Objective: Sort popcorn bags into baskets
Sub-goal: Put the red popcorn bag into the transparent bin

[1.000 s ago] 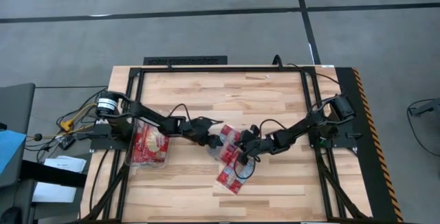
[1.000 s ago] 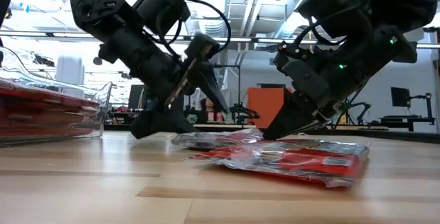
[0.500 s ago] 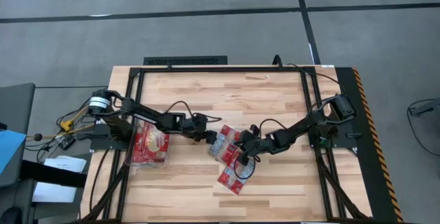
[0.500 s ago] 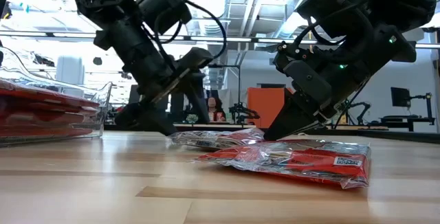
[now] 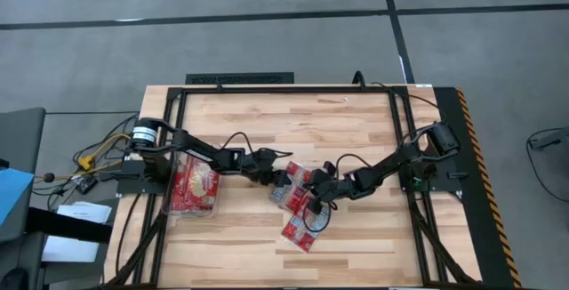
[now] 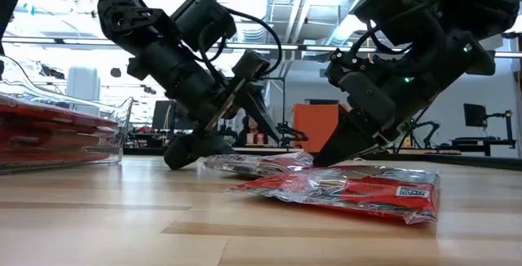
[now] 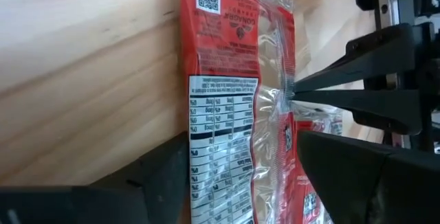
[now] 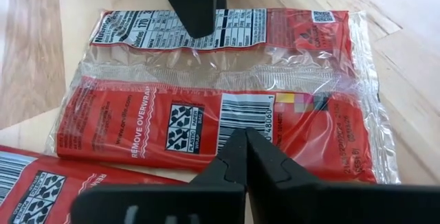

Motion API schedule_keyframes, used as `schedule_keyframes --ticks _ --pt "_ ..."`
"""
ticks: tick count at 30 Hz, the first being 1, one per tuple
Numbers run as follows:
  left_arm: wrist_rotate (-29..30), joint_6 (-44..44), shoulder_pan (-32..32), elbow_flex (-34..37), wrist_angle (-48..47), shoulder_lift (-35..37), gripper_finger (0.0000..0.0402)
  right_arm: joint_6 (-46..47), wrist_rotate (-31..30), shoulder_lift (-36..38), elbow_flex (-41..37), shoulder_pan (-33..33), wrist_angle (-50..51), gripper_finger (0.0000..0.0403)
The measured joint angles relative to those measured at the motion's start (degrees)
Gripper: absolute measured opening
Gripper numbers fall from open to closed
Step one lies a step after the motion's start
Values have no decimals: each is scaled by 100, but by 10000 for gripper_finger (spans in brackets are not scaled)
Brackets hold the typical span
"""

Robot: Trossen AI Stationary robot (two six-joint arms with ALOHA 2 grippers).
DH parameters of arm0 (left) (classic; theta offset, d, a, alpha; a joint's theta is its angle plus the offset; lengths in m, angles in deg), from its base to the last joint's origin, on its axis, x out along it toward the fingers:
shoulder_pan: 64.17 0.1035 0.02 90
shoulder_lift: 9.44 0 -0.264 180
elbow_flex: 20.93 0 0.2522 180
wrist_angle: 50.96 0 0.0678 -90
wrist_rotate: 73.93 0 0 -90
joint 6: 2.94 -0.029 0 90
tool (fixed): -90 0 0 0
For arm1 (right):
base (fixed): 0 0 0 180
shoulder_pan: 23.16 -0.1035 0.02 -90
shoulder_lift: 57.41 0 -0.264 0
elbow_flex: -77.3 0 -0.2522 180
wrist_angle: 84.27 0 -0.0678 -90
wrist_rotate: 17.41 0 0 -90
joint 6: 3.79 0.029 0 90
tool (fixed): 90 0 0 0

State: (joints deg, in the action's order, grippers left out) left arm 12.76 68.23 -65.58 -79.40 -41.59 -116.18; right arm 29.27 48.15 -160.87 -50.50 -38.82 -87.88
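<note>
- Partly sorted: several bags sit in the tub [image 5: 171, 203] at table's left; two remain mid-table.
- Left gripper [image 5: 283, 180] spread wide, straddling a bag [image 5: 293, 183], not gripping yet.
- Right gripper [image 5: 313, 208] pinched together over the same bag's edge.

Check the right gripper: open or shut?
Shut. The right gripper's fingertips meet with no gap, pressed down on a popcorn bag lying flat on the table; nothing is pinched between them.
</note>
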Motion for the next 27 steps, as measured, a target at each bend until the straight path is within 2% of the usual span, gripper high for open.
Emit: schedule_keyframes --ticks 4,11,13,19,27 --pt "-55 -19 -3 -12 24 -5 209 -15 -7 -2 3 4 -19 33" --pt "-55 -409 -22 -4 129 -13 45 -14 -3 -2 1 2 -39 28" --pt "-45 -446 -22 -3 127 -13 14 -13 10 -4 -1 2 -108 22" --pt "28 -261 -20 0 228 37 4 -42 76 277 -18 6 -19 21" --pt "90 -255 -5 31 94 546 1 -388 -125 1637 -15 7 767 34"
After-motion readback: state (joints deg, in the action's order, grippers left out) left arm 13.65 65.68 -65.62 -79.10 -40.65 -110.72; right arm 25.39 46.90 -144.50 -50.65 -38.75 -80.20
